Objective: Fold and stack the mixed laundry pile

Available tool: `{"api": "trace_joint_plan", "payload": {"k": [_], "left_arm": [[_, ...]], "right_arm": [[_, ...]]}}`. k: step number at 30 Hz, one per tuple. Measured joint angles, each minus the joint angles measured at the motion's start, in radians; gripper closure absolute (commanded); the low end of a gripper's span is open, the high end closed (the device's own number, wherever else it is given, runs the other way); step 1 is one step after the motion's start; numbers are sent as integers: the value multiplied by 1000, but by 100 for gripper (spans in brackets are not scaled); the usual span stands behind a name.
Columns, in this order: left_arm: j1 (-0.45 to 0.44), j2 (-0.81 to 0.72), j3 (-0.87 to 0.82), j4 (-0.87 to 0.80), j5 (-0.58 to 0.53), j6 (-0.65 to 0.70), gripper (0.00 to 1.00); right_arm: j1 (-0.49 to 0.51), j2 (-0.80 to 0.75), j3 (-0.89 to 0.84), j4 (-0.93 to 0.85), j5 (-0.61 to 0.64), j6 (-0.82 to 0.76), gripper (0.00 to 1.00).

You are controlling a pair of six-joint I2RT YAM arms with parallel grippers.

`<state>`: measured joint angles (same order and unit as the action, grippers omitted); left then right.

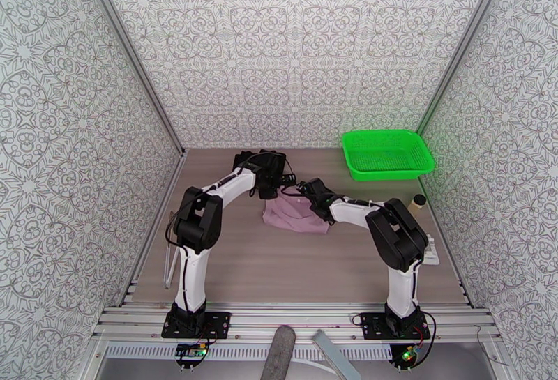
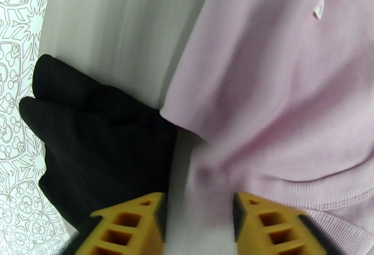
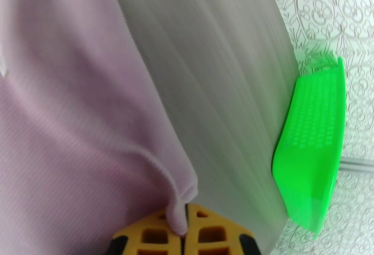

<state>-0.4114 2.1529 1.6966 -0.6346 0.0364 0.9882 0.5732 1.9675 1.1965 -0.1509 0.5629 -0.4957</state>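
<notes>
The right gripper [image 3: 183,232] is pinching a thin ridge of the pink shirt [image 1: 296,215] at its hem, with the jaws pressed together on the cloth at the bottom centre of the right wrist view. That bite is looking narrow, so a quick pull is likely to let the ribbed edge slide out.

The left gripper [image 2: 198,225] is standing wide open at the bottom of the left wrist view, holding nothing. Pale cloth is showing blurred in the gap, and I cannot tell whether it is between the fingers or merely below them.

The black garment [image 2: 93,148] is lying bunched at the lower left of that view, touching the shirt's corner just beside the left finger. If these jaws are closing where they stand, they risk catching black cloth along with pink and dragging both pieces together. In the top view the two wrists are working very near each other at the centre of the frame, above the shirt's far edge, so a sideways move is risking a knock between them. The shirt is lying rumpled on the table [image 1: 293,270], and folding it unsmoothed is likely to give a crooked fold.

The green mesh basket [image 1: 390,171] is sitting at the upper right of the top view, well apart from both garments. Its mesh floor is showing through, with no laundry in it.
</notes>
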Motion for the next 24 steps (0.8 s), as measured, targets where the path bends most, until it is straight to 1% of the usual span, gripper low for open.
{"api": "trace_joint_plan", "payload": {"k": [2,4,6,10,11,14,17,19,20,21,22,23,24], "left_arm": [[0,0,1,11,-1,-2,35],[0,0,2,20,-5,-4,32],[-1,0,2,24,-8,-4,30],[-9,0,2,28,-10,-2,28],[-12,-1,2,31,-9,-5,28],[-19,-21,-6,39,-16,-23,27],[-22,-95,-48,57,-42,-60,28],[-24,-171,-90,76,-65,-100,31],[-26,-219,-114,94,-79,-136,34],[-26,-259,-134,109,-92,-164,37],[-27,-307,-156,120,-107,-217,37],[-27,-345,-170,127,-122,-260,36],[-27,-382,-181,132,-140,-320,33]], "right_arm": [[-3,0,0,-2,5,24,96],[-8,0,0,-2,11,50,92],[-16,0,0,0,20,80,82],[-39,-8,0,18,45,124,55],[-44,-14,0,20,51,129,49],[-61,-48,0,24,66,162,38],[-86,-122,-2,24,73,206,30],[-98,-192,-6,23,74,235,29],[-103,-233,-6,14,68,256,27],[-104,-264,-7,5,61,275,23],[-104,-312,-6,-19,47,316,21],[-104,-338,-5,-36,35,341,21],[-104,-375,4,-78,11,390,24]]}}
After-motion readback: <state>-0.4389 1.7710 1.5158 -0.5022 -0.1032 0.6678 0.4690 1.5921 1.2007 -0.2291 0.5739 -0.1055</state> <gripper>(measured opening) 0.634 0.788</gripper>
